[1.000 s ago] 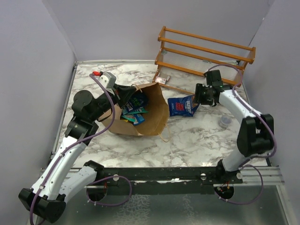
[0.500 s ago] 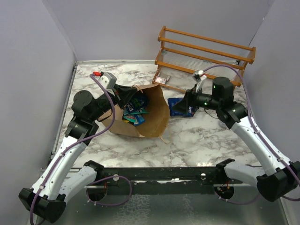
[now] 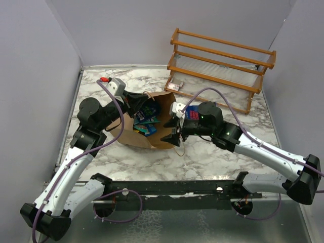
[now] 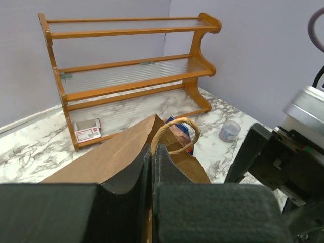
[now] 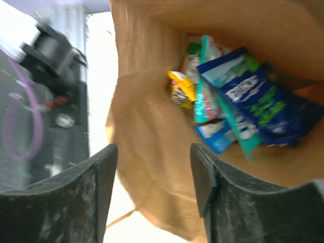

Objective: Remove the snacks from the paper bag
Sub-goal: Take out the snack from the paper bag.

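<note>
The job is partway through. The paper bag (image 3: 169, 114) stands upright toward 9 o'clock of the bench (image 3: 212, 152), its mouth turned up toward the camera. Most of the snacks (image 5: 238, 109), blue, teal and one yellow, sit heaped deep inside it. One blue packet (image 3: 192, 115) already lies out on the marble at the bag's 3 o'clock, half hidden behind the right arm.

The left pincer (image 4: 152, 157) is pressed together on the bag's rim at its 11 o'clock and holds the mouth open. The right pincer (image 3: 172, 132) hangs at the bag's 4 o'clock edge with its jaws spread and nothing between them, facing the opening.

I judge this to be the reach for another packet. The next move calls for the right pincer to travel in past the brown lip toward 10 o'clock. It should close on a single packet, probably the top blue one, though the blur in the wrist view makes the layering hard to read.

The bench is white marble with grey veins, enclosed by plain pale lilac walls. A wooden two-shelf rack (image 3: 223, 53) stands at 1 o'clock, with a small pale box (image 3: 174, 86) at its foot and a clear cup (image 4: 229, 130) nearby.
</note>
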{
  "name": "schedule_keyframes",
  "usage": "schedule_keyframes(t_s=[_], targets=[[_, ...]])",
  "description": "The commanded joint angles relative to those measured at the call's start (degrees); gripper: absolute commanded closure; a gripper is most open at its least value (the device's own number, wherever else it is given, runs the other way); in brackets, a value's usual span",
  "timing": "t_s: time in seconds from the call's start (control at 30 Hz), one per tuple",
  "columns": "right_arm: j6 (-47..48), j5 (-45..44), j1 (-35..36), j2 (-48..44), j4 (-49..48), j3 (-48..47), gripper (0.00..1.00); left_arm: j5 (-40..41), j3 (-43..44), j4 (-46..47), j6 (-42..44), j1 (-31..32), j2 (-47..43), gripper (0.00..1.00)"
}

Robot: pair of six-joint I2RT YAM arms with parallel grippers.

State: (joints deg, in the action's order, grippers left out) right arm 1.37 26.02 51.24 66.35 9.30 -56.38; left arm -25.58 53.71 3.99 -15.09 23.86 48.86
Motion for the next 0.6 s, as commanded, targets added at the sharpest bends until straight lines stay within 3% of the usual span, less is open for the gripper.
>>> schedule_keyframes(t_s=[0.0,0.13,0.23,0.4,0.57], targets=[[31.16,5.14,0.17,1.87,-4.45,0.50,0.44,-1.93,1.77,2.26,-0.87,0.14,-0.45,1.00],[48.73,2.76,0.17,3.72,-2.67,0.51,0.45,-2.02,1.79,2.42,-0.76,0.14,-0.90,1.00],[63.78,3.22,0.17,6.03,1.97,0.03,0.53,-2.19,1.70,2.19,-0.50,0.14,-1.20,1.00],[71.30,2.37,0.17,13.78,6.20,-5.31,0.54,-2.52,1.23,2.21,-0.49,0.14,-1.64,1.00],[74.29,-1.95,0.17,20.31,4.22,-8.60,0.51,-3.15,0.88,3.12,-1.44,0.14,-1.82,1.00]])
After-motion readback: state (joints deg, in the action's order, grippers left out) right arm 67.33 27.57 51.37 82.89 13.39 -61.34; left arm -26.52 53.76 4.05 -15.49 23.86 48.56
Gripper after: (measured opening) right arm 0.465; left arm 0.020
